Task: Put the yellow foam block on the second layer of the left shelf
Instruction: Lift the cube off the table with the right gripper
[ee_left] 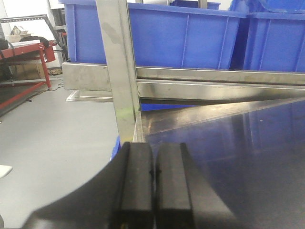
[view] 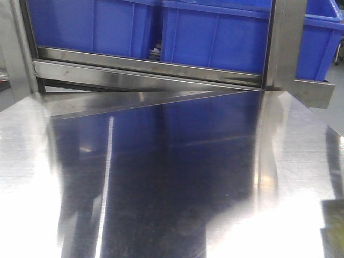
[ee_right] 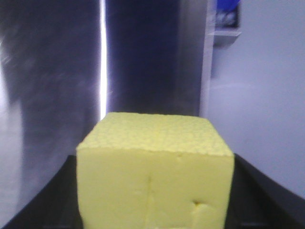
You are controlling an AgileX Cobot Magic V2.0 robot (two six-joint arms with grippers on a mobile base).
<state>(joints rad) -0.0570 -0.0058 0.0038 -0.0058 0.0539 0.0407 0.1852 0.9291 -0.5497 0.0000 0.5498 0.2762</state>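
1. Front view: neither gripper nor the task's thing shows clearly here. A bare steel shelf surface (view: 161, 177) fills the frame, w/ blue bins (view: 215, 32) on the level behind and above it and a steel upright (view: 285, 37) at right. There's a dim patch at the lower right edge; can't tell what it is.

2. Left wrist view: the left gripper (ee_left: 153, 157) is clenched, pads pressed together w/ nothing between them. It points at a steel post (ee_left: 119, 71), w/ bins above and grey floor (ee_left: 57, 133) to one side. A red frame (ee_left: 28, 47) stands far off.

3. Right wrist view: the right gripper (ee_right: 153, 191) is grasping the yellow foam block (ee_right: 152, 138). Black fingers (ee_right: 43, 205) flank it on both sides. The block is in the jaws, over shiny steel, w/ floor visible at right.
   - Step, as I judge it: block is picked and in transit, not yet placed.
   - Next move needs a carry across to the left shelf's 2nd layer, a level set-down, then letting go. Which level is the 2nd can't be told from these views.
   - Look: bright yellow, near-cubic, grainy top face, crisp edges, a few small nicks on the front face. Prob. soft, so a gentle squeeze is enough.
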